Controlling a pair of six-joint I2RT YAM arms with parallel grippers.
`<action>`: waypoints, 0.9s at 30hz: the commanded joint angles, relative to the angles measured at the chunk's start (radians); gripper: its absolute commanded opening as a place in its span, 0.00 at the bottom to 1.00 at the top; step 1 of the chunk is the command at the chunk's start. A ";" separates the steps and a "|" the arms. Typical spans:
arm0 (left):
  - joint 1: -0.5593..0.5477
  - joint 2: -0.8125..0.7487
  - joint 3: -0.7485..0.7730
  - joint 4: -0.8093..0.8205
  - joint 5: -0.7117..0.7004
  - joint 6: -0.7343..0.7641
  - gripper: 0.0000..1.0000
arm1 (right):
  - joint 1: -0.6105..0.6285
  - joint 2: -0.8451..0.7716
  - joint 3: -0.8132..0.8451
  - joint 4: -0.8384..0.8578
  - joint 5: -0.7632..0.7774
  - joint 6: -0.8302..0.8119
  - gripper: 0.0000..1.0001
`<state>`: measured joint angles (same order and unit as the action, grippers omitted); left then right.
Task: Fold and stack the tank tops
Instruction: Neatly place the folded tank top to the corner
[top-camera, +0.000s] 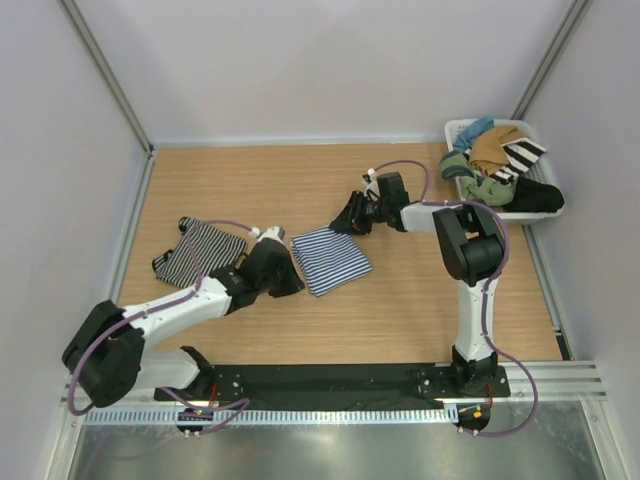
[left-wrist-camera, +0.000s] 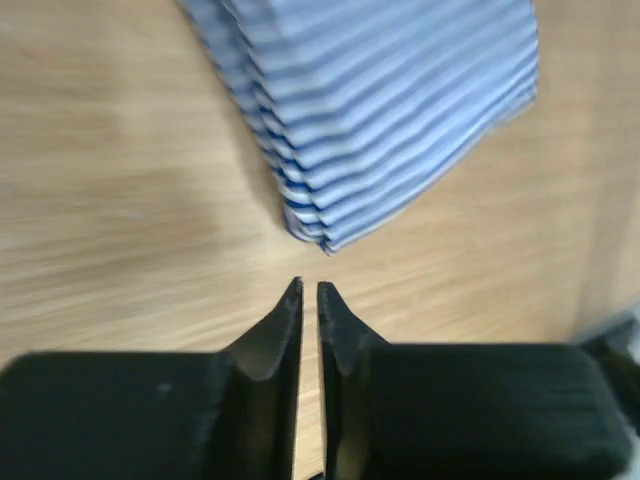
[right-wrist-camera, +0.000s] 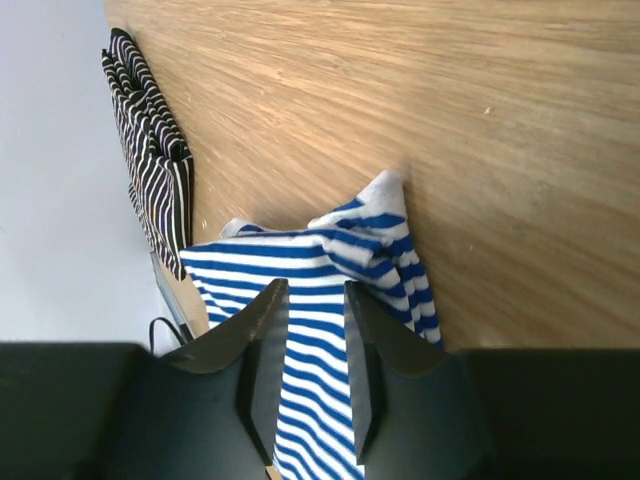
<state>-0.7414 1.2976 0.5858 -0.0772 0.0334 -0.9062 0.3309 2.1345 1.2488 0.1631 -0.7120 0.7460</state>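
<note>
Blue-and-white stripes mark the larger tank top, the blue-and-white tank top, which lies folded into a compact slanted rectangle near the middle of the worktop, between the two arms. The black-and-white tank top lies apart from it on the left side, also folded small, so the two are not yet stacked. The left end effector hovers just short of the blue top's near corner with its fingers almost together, only a thin slit between them and nothing in it. The right end effector sits over the far corner of the same top with its fingers apart. Striped cloth shows through the gap, and a rumpled point of fabric pokes up just beyond the tips. Whether the fingers touch the cloth I cannot tell. A basket of other clothes stands at the far right. Both tops look thin, light and limp. A fold like this will likely spring open or slide if it is lifted by one layer or dragged. The safer hold is probably on a folded edge or corner, pinching all layers at once, ideally with one end effector at each end so the bundle stays flat while it is carried onto the other top.
</note>
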 joint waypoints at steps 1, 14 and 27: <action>0.016 -0.106 0.193 -0.414 -0.444 0.072 0.14 | -0.001 -0.126 -0.015 -0.050 0.059 -0.082 0.37; 0.094 0.132 0.517 -0.915 -0.883 0.162 0.64 | -0.001 -0.291 -0.149 -0.022 0.029 -0.054 0.48; 0.247 0.446 0.522 -0.627 -0.794 0.394 0.59 | -0.001 -0.476 -0.310 -0.190 0.118 -0.155 0.65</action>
<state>-0.5152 1.7199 1.0771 -0.8047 -0.7639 -0.5877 0.3298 1.7309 0.9535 0.0528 -0.6506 0.6506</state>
